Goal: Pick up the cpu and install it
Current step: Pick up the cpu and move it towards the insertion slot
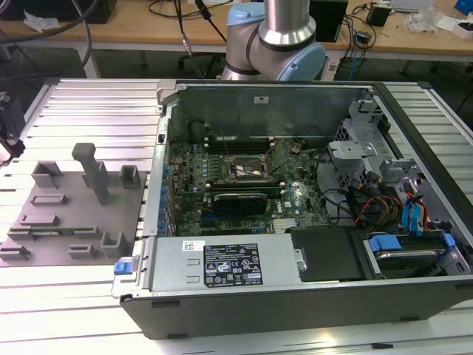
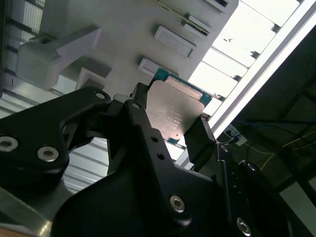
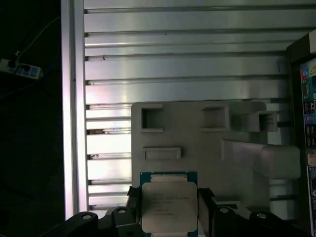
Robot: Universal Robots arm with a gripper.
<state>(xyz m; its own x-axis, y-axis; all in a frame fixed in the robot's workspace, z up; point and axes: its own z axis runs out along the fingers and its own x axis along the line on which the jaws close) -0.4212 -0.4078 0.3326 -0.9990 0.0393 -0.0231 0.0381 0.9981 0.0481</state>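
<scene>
In both wrist views the cpu point(image 3: 167, 200) point(image 2: 174, 109), a flat square chip with a silvery top and a green rim, sits between the two black fingers of my gripper point(image 3: 169, 212) point(image 2: 170, 120), which is shut on it. Fingertips point(image 3: 134, 203) press its two opposite edges. The chip is over the near edge of the grey fixture plate point(image 3: 197, 148); it does not touch the plate. In the exterior view the black cpu socket point(image 1: 248, 169) lies on the motherboard inside the open computer case point(image 1: 295, 303).
The grey fixture plate point(image 1: 66, 214) with upright posts point(image 1: 94, 171) and slots lies on the ribbed aluminium table point(image 1: 96, 103), on the exterior view's left of the case. Cables, drive cages and a power supply point(image 1: 222, 262) crowd the case. The arm's base point(image 1: 284, 37) stands behind it.
</scene>
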